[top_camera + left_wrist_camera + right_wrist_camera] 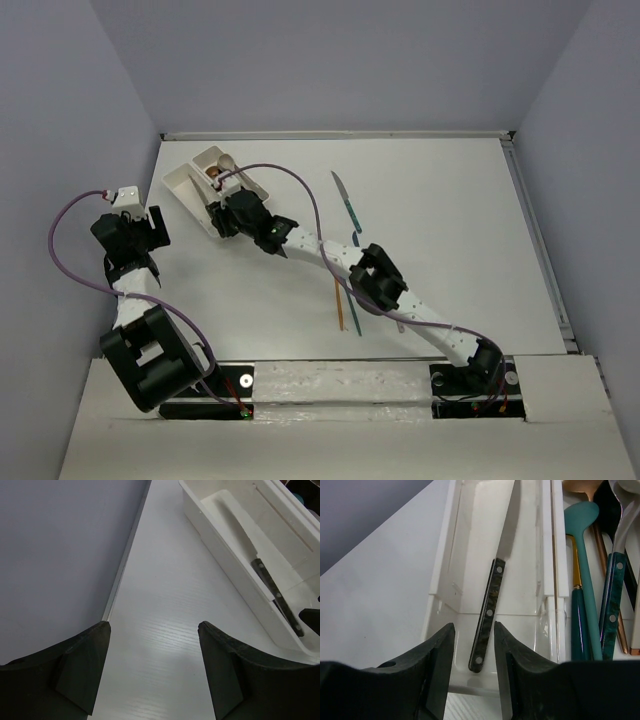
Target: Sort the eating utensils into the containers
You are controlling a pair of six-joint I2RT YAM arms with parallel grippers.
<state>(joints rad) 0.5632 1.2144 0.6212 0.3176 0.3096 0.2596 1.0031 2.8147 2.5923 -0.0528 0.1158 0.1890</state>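
Note:
The containers [190,180] are two joined white trays at the table's far left. My right gripper [474,630] hovers open over the near end of the left tray [442,575]. A black-handled knife [487,615] lies flat on that tray's floor, its handle end between and below my jaws, untouched. The right tray holds a teal spoon [580,525], a copper spoon [580,487] and a green-handled utensil [612,605]. More utensils lie on the table: a teal knife [347,205] and an orange knife [340,300]. My left gripper [154,627] is open and empty over bare table, left of the trays [220,545].
The grey left wall [60,555] stands close beside my left gripper. My right arm [370,275] stretches diagonally across the table's middle and covers part of the loose utensils. A thin green utensil [353,312] lies next to the orange knife.

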